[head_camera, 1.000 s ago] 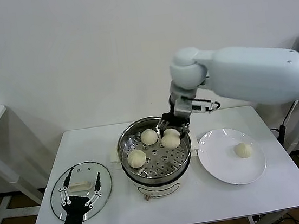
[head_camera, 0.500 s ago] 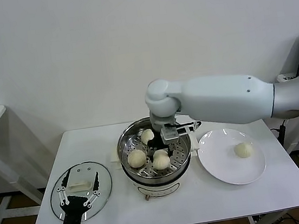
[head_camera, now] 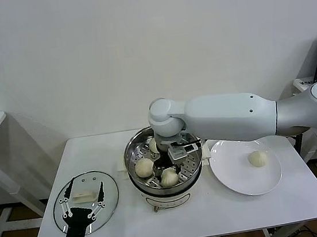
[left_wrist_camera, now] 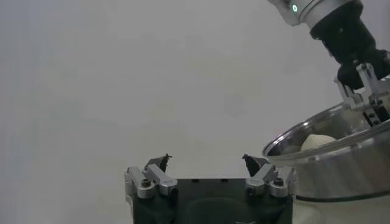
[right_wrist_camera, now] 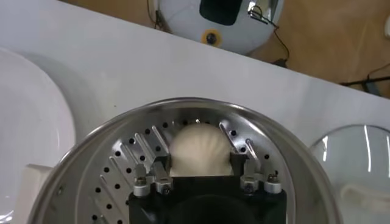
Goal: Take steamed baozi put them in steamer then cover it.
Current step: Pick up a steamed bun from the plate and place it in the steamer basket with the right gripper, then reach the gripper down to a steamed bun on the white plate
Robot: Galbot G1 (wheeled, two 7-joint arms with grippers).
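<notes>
While the right gripper (head_camera: pixel 166 168) reaches down into the round shiny stainless-steel steamer (head_camera: pixel 133 168) at the middle of the white counter (head_camera: pixel 215 204), its fingers (right_wrist_camera: pixel 159 165) are open on either side of a cream-white pleated baozi (right_wrist_camera: pixel 200 148) near the perforated tray's six o'clock edge; whether the bun touches the tray is hard to tell. Two more buns lie inside, at roughly nine (head_camera: pixel 144 166) and twelve o'clock (head_camera: pixel 152 146). A fourth bun (head_camera: pixel 258 159) sits on the flat white plate (head_camera: pixel 235 178) at the steamer's three o'clock. The left gripper (head_camera: pixel 85 204) hovers with fingers spread above the clear glass lid (head_camera: pixel 113 196) at eight o'clock.
</notes>
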